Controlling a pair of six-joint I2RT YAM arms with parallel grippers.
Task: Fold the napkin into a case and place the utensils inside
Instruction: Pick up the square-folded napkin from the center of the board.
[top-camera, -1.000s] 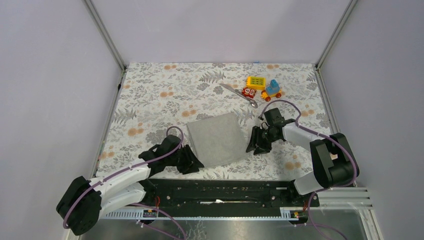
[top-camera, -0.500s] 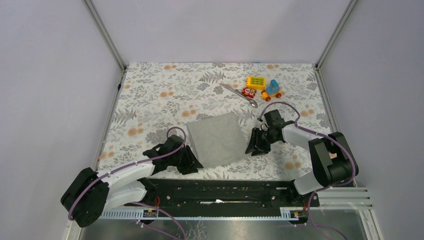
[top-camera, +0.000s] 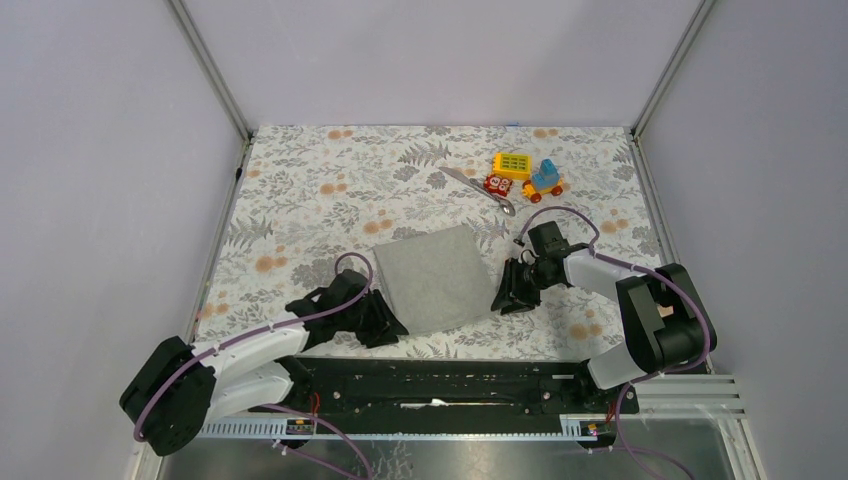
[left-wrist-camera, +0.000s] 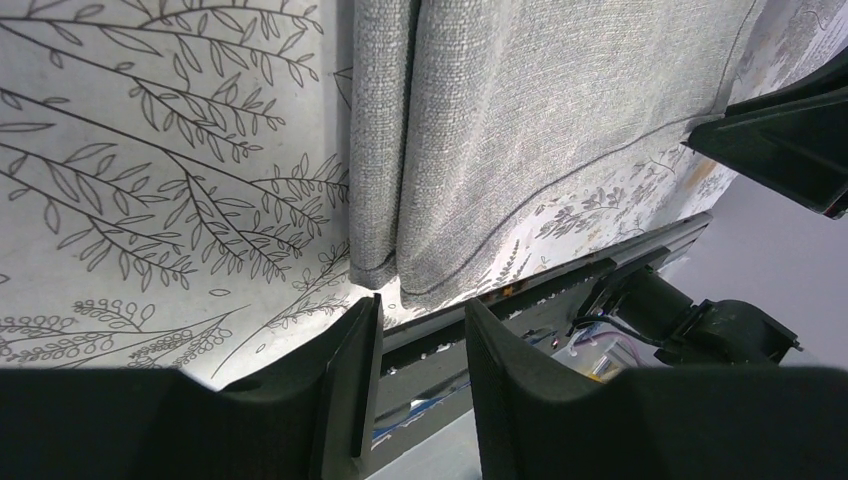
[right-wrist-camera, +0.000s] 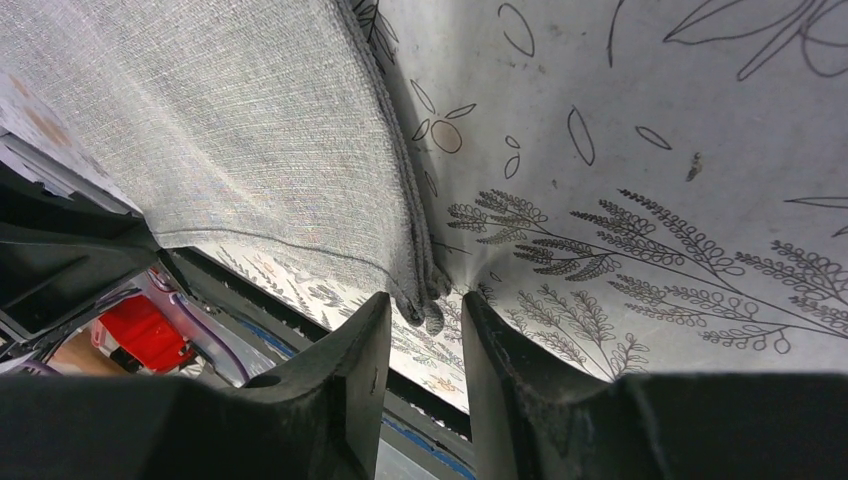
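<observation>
near the middle of the table's (top-camera: 300, 180) near edge lies the grey napkin (top-camera: 432, 277), part-folded. left pincer (left-wrist-camera: 420, 305) and right pincer (right-wrist-camera: 425, 300), jaws slightly spread, each face a corner. i'd pinch both deep, then lift evenly. utensils (top-camera: 480, 190) lie far right.

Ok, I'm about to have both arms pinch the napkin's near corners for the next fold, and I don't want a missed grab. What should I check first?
1. Left gripper lined up with a corner of the napkin: ok, the corner sits just ahead of its open jaws.
2. Right gripper lined up with its corner: ok, the layered corner is at the mouth of the gap.
3. Cloth clamped: not ok, both pairs of jaws show a gap.
4. Every layer would be caught on the right: cannot tell.
5. Utensils clear of the fold: ok, they lie at the far side by the toy blocks.
</observation>
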